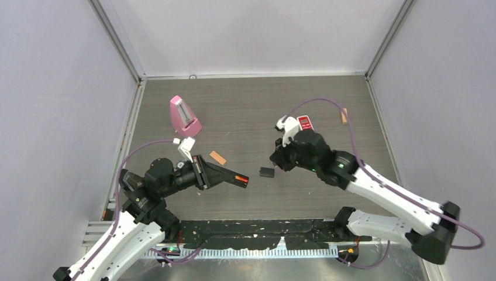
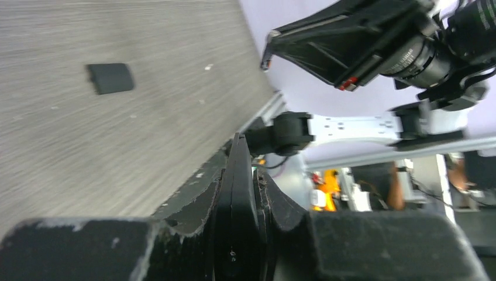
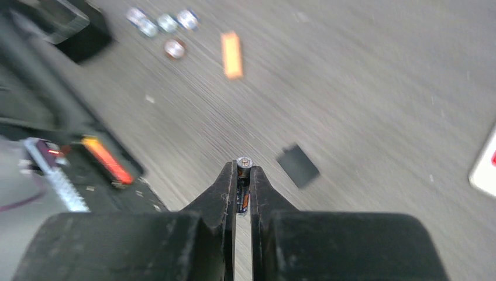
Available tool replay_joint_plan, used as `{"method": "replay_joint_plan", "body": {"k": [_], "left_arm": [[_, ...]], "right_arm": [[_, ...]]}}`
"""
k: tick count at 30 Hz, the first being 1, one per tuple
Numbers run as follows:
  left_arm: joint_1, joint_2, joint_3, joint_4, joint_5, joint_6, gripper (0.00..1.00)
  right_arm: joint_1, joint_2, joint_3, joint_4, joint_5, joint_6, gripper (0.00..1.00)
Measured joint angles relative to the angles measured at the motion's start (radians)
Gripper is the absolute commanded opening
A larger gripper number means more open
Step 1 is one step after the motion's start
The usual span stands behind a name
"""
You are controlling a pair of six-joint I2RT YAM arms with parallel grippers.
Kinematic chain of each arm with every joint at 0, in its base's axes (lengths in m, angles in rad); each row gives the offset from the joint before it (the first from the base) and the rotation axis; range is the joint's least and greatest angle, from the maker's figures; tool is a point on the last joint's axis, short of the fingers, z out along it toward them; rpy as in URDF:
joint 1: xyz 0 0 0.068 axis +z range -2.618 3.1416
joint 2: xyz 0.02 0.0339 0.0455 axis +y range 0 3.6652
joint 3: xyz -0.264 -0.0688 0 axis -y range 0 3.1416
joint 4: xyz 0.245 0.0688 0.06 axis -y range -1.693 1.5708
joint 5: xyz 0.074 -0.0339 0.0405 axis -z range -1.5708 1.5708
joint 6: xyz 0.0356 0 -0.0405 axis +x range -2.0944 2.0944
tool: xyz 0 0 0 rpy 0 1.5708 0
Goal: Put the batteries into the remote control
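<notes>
My left gripper is shut on the near end of a black remote control, holding it off the table with its open bay toward the right arm. An orange-red battery lies in that bay, also seen in the right wrist view as a red bar. In the left wrist view the remote control shows edge-on between the closed left gripper. My right gripper is shut on a second small battery, silver end cap forward. It hovers right of the remote's tip, right gripper.
The black battery cover lies on the table between the grippers. A tan block sits by the remote, another at the far right. A pink wedge-shaped object stands far left, a red-and-white device behind the right wrist. Small round discs lie beyond.
</notes>
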Motion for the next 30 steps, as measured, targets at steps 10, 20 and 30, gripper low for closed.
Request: {"method": "replay_joint_plan", "body": {"k": [10, 20, 30], "left_arm": [[0.0, 0.064, -0.016, 0.244, 0.137, -0.232, 0.0], [0.0, 0.077, -0.016, 0.249, 0.16, -0.303, 0.0], [0.0, 0.077, -0.016, 0.249, 0.179, -0.314, 0.0]], "right_arm": [[0.245, -0.15, 0.101, 0.093, -0.046, -0.045, 0.05], [0.42, -0.026, 0.146, 0.093, -0.036, -0.111, 0.05], [0.451, 0.011, 0.162, 0.081, 0.04, -0.164, 0.05]]}}
